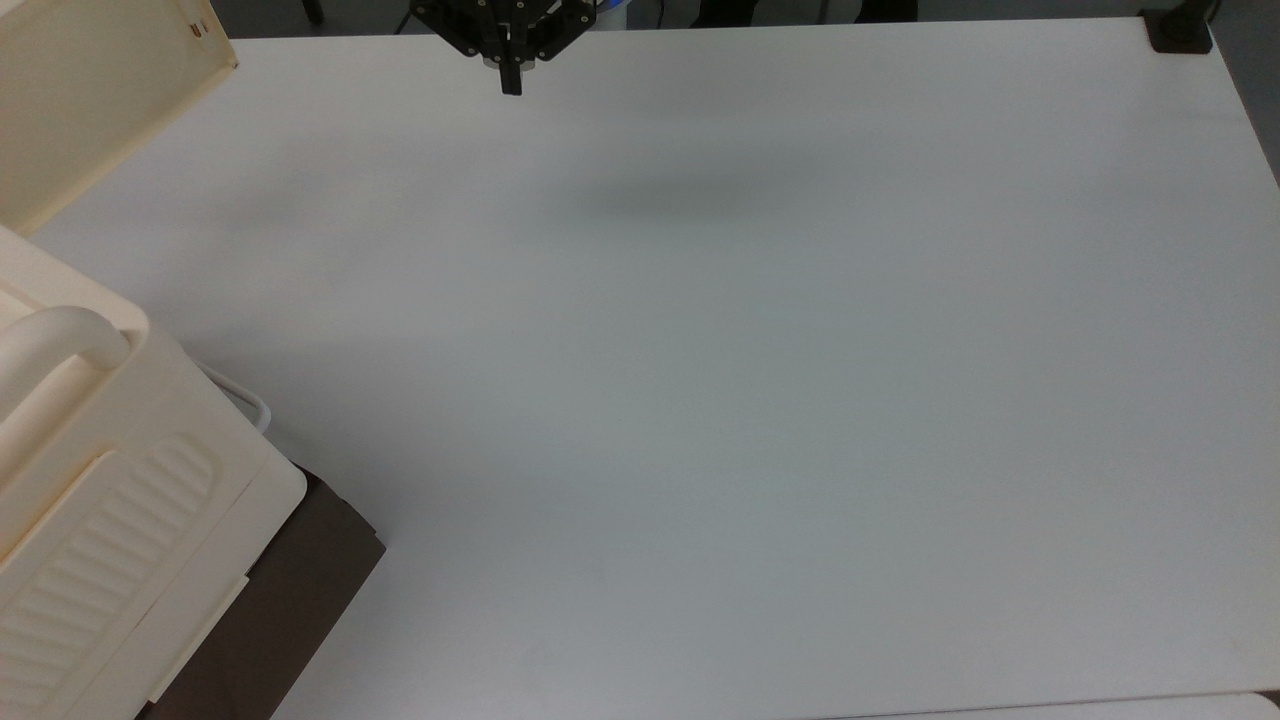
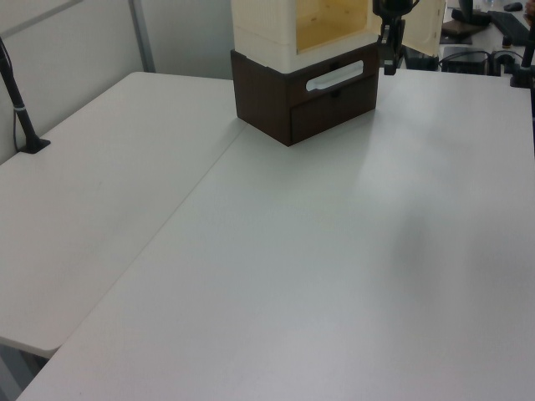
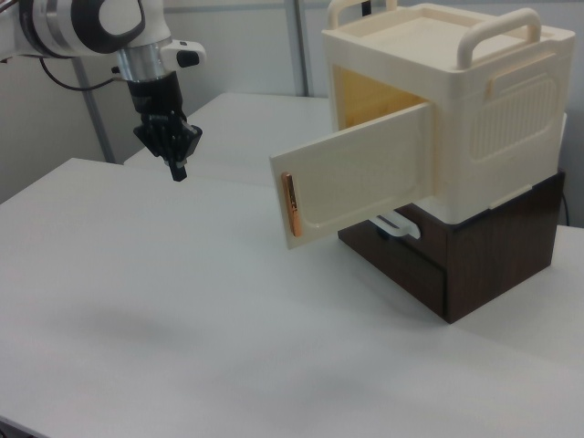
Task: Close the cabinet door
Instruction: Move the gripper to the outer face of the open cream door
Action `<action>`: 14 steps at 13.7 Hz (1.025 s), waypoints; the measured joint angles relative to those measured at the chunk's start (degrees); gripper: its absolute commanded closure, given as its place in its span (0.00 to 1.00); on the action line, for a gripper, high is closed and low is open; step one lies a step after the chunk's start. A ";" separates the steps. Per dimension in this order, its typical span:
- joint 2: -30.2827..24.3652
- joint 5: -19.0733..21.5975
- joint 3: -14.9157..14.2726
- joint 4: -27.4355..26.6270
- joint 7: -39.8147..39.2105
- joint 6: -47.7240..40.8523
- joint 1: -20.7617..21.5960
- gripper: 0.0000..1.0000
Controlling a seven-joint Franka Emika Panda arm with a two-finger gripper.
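The cabinet door (image 3: 365,178) is a flat cream panel with a copper strip near its free edge, and it stands swung wide open from the cabinet (image 3: 484,119). In the top view the cabinet door (image 1: 80,100) fills the upper left corner above the cabinet (image 1: 120,480). My gripper (image 3: 180,173) hangs above the table, well off to the right view's left of the door's free edge, fingers pressed together on nothing. The same gripper (image 1: 511,88) sits at the top view's upper edge. In the left view the gripper (image 2: 389,63) hangs beside the cabinet (image 2: 267,25).
The cabinet rests on a dark brown base (image 3: 484,246) with a white drawer handle (image 2: 334,77). The white table (image 1: 760,400) spreads wide to the top view's right. A black clamp (image 1: 1178,30) sits at its far corner; a black post (image 2: 21,109) stands on the neighbouring table.
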 measured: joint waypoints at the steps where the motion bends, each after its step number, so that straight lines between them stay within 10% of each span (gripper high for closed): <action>1: -0.03 0.00 -0.03 0.06 0.00 0.00 -0.01 1.00; 14: -2.34 -0.07 -4.77 11.00 -4.00 0.02 -10.40 1.00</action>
